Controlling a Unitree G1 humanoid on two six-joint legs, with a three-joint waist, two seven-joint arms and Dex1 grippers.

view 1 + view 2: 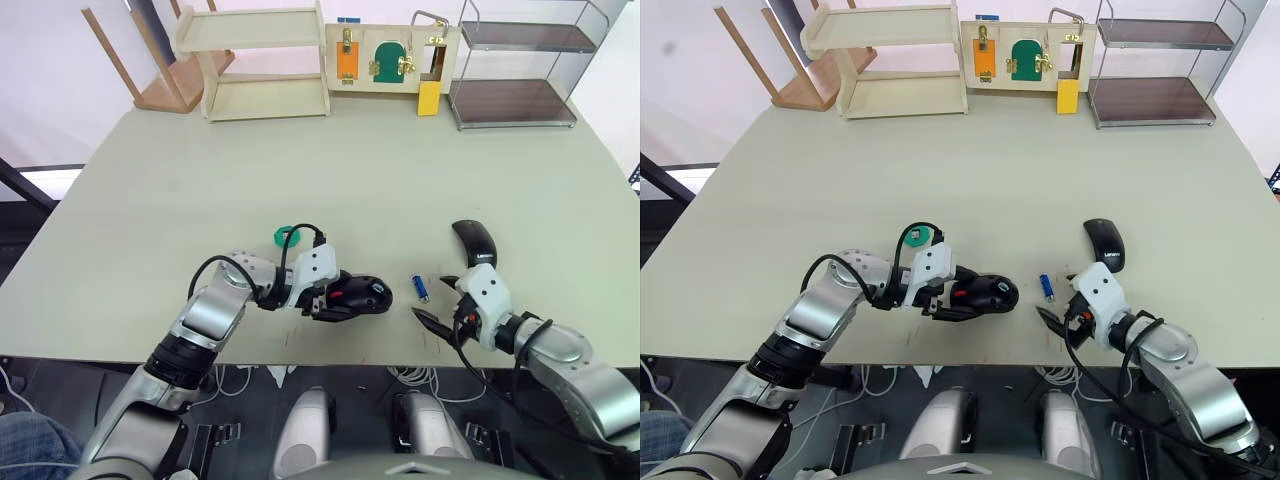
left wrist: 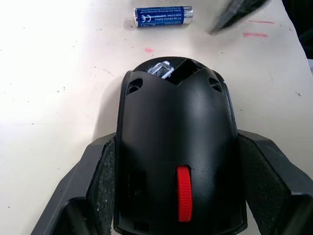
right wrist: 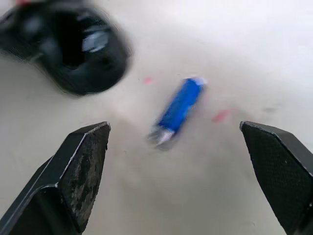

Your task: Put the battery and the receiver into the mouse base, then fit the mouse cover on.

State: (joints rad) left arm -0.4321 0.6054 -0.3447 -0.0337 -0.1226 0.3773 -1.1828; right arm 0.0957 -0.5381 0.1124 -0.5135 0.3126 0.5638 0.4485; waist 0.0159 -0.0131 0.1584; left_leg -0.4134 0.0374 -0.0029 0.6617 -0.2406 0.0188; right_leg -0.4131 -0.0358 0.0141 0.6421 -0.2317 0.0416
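**Battery pickup pending: items by size**

Table (image 1: 300, 180).
Mouse cover (image 1: 474, 243): far of right arm.
Mouse base (image 1: 362, 296): clamped in left gripper (image 1: 333, 303), hollow largely unseen.
Right gripper (image 1: 437, 303): spread, battery (image 1: 421, 289) just ahead, long axis running near-to-far.
Receiver: cannot make out.

Two head cameras look down from high over the whole worktop (image 1: 300, 170), while each wrist camera sits very close and low, and both wrist views share the battery (image 2: 163, 15) with the head views.
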